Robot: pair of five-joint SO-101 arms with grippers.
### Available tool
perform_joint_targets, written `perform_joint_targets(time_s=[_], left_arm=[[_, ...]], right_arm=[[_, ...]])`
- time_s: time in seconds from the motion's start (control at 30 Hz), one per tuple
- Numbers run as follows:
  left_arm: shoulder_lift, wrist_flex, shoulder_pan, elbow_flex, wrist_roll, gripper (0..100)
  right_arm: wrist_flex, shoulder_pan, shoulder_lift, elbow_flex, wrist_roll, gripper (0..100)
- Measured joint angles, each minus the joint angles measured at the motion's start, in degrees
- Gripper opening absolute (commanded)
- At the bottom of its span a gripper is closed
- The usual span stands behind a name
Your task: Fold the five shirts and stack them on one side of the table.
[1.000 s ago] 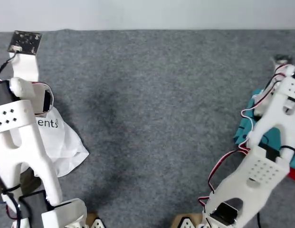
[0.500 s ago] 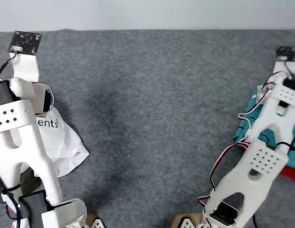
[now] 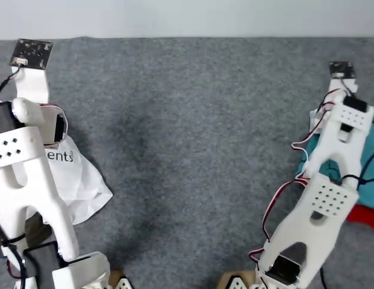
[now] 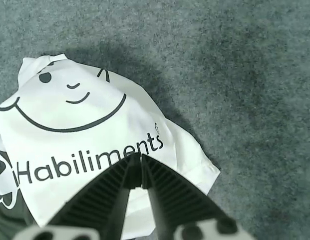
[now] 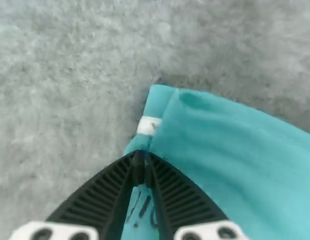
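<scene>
Two SO-101 arms work a grey felt table (image 3: 193,120), w/ shirts bunched at either side. The left arm (image 3: 24,174) stands over a white shirt (image 4: 70,125) w/ black print, which lies loosely crumpled and not yet folded. The right arm (image 3: 328,198) stretches over a teal shirt (image 5: 234,165), w/ a strip of red cloth (image 3: 364,215) beside it, back toward the arm's base. The left gripper (image 4: 141,162) hangs above the white shirt's printed front, jaws pressed together, holding nothing. The right gripper (image 5: 140,159) is likewise closed tip to tip, on the teal shirt's doubled edge. A small white label (image 5: 149,125) lies just ahead of its tips, and the shirt's edge is caught btwn them. The teal shirt looks to be the one in hand. To do this well, the right gripper prob. needs to stay shut and keep the edge by the label pinched firmly. It can then drag the shirt flat onto bare felt before any fold. Grabbing both layers would likely carry the crease along.
</scene>
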Motion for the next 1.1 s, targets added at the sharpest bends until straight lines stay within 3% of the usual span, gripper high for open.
perform_joint_targets(time_s=[0.33, 0.53, 0.73, 0.97, 1.1], left_arm=[[0.00, 0.00, 0.00, 0.00, 0.00, 0], [-0.44, 0.00, 0.00, 0.00, 0.00, 0], [-6.33, 0.00, -0.70, 2.37, -3.34, 1], [-6.95, 0.00, -12.92, 6.51, -6.51, 18], [-6.59, -0.09, -20.22, 6.51, -12.13, 21]], right_arm=[[19.52, 5.19, -11.25, 0.00, 0.00, 0.9], [33.23, 3.78, -13.63, 0.00, 0.00, 0.9], [34.55, 1.49, -22.07, 4.31, 0.44, 0.9], [34.55, -4.40, -38.15, 25.23, 1.76, 0.9], [34.55, -5.10, -45.45, 36.13, 1.76, 0.9]])
